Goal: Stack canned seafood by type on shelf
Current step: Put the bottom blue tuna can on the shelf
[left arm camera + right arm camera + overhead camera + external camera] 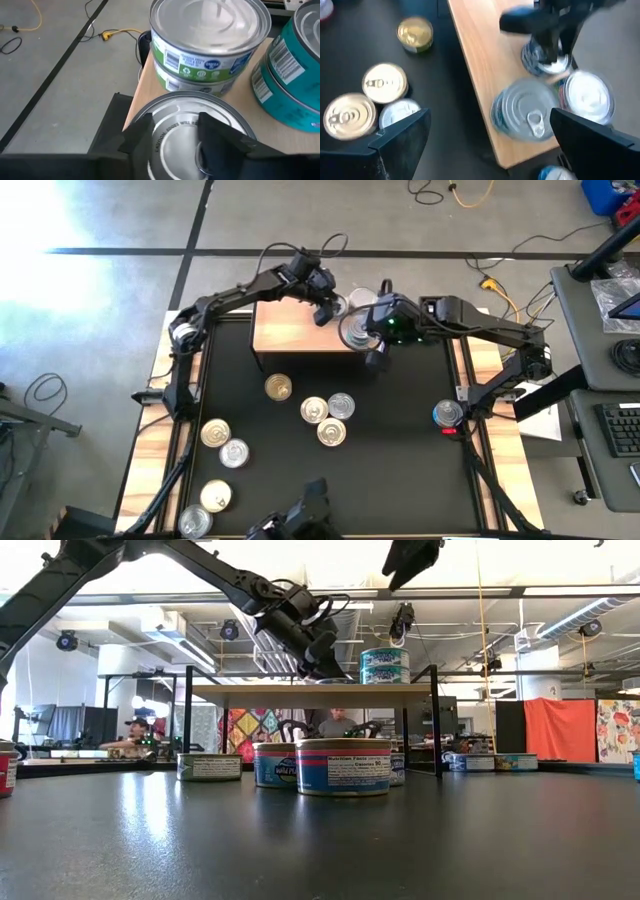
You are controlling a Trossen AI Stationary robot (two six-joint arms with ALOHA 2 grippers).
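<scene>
The shelf is a light-wood board at the table's far middle. On its right part stand tins of canned seafood: a green-labelled stack of two, a teal stack and a silver-lidded tin. My left gripper hovers over that silver lid with its fingers apart, and shows in the high view. My right gripper hangs wide open above the shelf's right end, over a tin with a pull tab. My left gripper comes slanting down from the table's left over the silver lid of the tin standing on the shelf. Its two fingers stand apart above the lid. Whether they touch the tin, I cannot tell.
Loose tins stand on the black table in front of the shelf: a gold one, a cluster of three, several at the near left and one by the right edge. In the low view four tins stand before the shelf.
</scene>
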